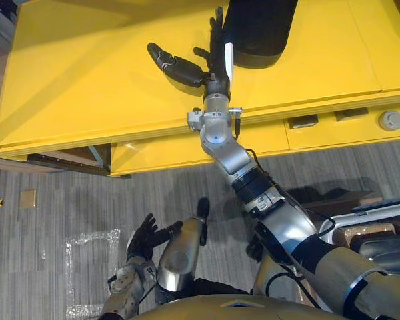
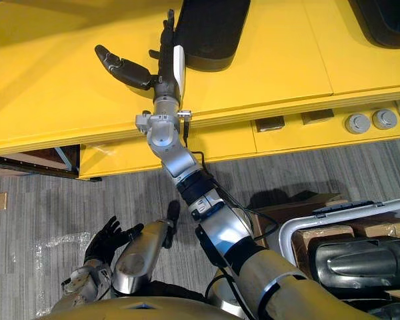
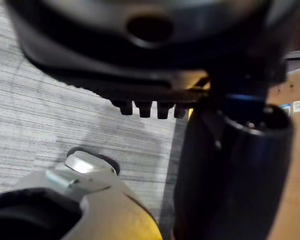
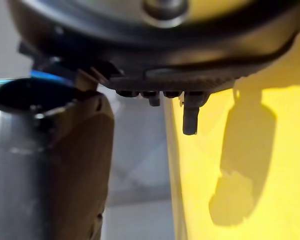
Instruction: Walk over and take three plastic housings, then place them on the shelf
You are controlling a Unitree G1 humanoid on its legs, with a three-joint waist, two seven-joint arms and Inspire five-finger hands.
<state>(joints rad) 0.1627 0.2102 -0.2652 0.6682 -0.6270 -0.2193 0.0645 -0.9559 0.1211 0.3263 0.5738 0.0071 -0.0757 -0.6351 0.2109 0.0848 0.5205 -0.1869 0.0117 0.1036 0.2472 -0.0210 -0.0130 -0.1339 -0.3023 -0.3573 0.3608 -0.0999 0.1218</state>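
A black plastic housing lies on the yellow shelf top, near its front edge. My right hand reaches over that surface just left of the housing, open, fingers straight along the housing's left side and thumb spread away to the left; I cannot tell if it touches. A second black housing lies further right on the shelf. More black housings sit in a white-rimmed crate at my lower right. My left hand hangs low over the floor, open and holding nothing.
The shelf's yellow front has small recesses and two round grey knobs. Grey carpet lies below, with a sheet of clear plastic wrap and a small cardboard piece. A wooden frame shows under the shelf at left.
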